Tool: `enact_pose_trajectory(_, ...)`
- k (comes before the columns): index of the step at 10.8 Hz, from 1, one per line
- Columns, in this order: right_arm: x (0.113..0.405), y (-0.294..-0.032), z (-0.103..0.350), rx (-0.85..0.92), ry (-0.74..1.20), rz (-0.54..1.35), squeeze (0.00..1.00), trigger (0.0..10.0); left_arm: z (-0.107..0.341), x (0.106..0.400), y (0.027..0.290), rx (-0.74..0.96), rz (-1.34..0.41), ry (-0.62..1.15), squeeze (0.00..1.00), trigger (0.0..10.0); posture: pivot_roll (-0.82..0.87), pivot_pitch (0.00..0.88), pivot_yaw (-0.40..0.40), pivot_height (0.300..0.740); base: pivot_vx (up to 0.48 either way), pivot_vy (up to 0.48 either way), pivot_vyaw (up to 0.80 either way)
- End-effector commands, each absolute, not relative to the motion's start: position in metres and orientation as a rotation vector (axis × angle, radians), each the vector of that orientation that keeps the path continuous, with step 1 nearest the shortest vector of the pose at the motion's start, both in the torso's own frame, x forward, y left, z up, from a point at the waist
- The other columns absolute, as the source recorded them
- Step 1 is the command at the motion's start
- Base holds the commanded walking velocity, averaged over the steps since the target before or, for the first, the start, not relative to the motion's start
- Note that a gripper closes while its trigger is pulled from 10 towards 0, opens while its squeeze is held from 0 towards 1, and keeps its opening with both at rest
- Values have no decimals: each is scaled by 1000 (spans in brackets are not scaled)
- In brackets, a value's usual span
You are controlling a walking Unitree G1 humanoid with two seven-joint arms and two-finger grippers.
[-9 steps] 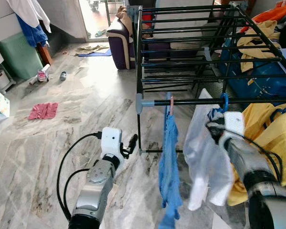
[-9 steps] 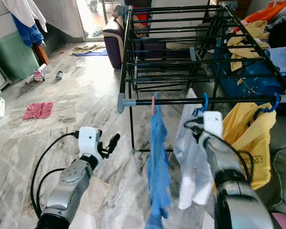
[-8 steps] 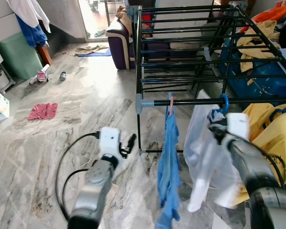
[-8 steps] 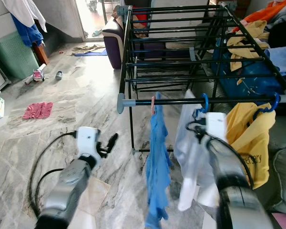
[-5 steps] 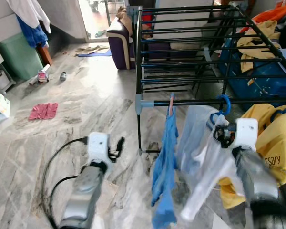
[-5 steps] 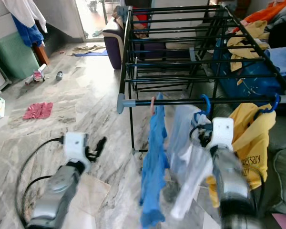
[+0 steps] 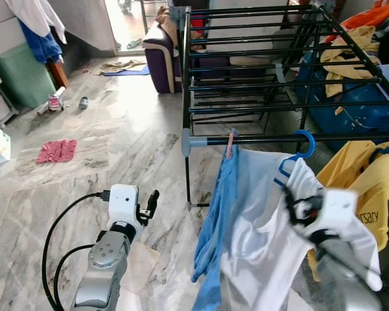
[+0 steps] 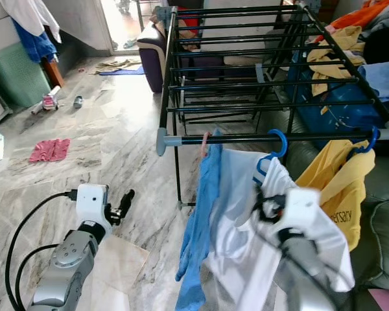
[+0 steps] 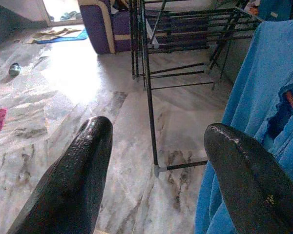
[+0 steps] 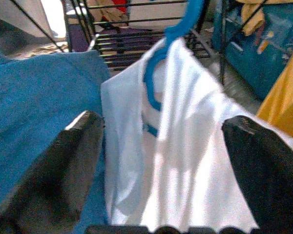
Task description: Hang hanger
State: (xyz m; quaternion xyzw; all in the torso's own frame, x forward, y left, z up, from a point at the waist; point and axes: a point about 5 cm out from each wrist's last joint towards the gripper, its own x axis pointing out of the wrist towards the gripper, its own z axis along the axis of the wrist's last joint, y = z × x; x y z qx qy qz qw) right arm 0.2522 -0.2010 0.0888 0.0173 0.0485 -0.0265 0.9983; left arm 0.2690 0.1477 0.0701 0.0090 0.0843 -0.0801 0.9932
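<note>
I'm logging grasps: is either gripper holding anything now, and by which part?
Nothing. The right gripper is open before the white shirt on its blue plastic hanger; the left gripper is open too.

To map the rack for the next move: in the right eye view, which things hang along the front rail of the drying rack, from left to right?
Blue cloth garment → white shirt on a blue plastic hanger, with the right gripper in front of it → yellow shirt on a blue hanger.
</note>
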Motion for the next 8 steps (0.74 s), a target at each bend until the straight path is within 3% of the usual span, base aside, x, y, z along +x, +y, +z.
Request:
enact_pose_trajectory(1,253,-197,97,41,73,-47,1000,10000,72,271,151,25,-158,171,0,10000,-16,0,40,740,-300,0,0)
enact_pose_trajectory(3,252,-194,99,51,79,-25,1000,10000,73,273,148,22,-159,166,0,10000,-16,0,39,740,0,0,0)
enact_pose_trajectory(8,249,-184,97,54,106,29,980,10000,72,273,145,7,-159,171,0,10000,-16,0,39,740,-220,0,0)
